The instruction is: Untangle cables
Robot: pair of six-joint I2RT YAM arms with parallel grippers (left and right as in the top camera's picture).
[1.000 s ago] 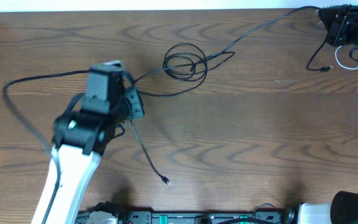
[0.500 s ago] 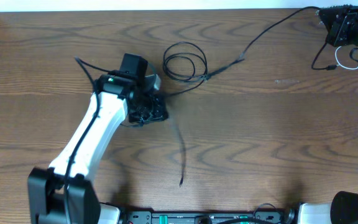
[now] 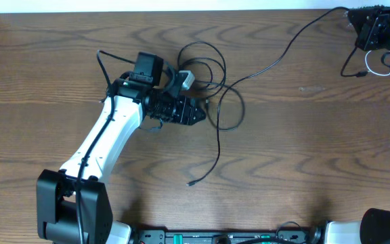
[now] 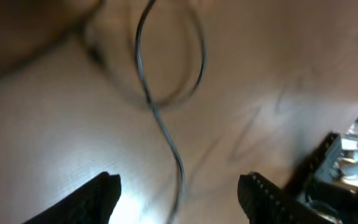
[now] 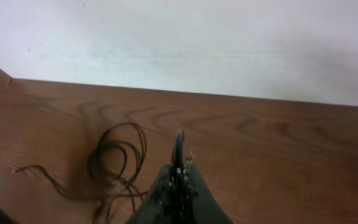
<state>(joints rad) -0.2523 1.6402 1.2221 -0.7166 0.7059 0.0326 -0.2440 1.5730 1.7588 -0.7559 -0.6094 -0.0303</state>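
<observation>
A thin black cable (image 3: 230, 108) lies mid-table, with a small coil (image 3: 202, 62) at the back, a loose loop beside my left gripper and its plug end (image 3: 190, 183) nearer the front. My left gripper (image 3: 198, 114) is open. In the left wrist view the black cable (image 4: 178, 171) runs between the spread fingers (image 4: 98, 196) without touching them. The same cable leads up to the far right corner, where my right gripper (image 3: 357, 24) is shut on it. In the right wrist view the closed gripper (image 5: 179, 168) pinches the cable, and the coil (image 5: 118, 163) lies beyond. A white cable (image 3: 382, 66) curls by the right arm.
The left arm (image 3: 107, 146) stretches across the left half of the wooden table (image 3: 303, 149). A short black cord (image 3: 348, 68) hangs near the right arm. A white wall (image 5: 229, 43) runs behind the table's far edge.
My left arm swung right toward the coil and its jaws opened, letting the black cable go. The cable's free end shifted right and a new loop formed beside the gripper.
</observation>
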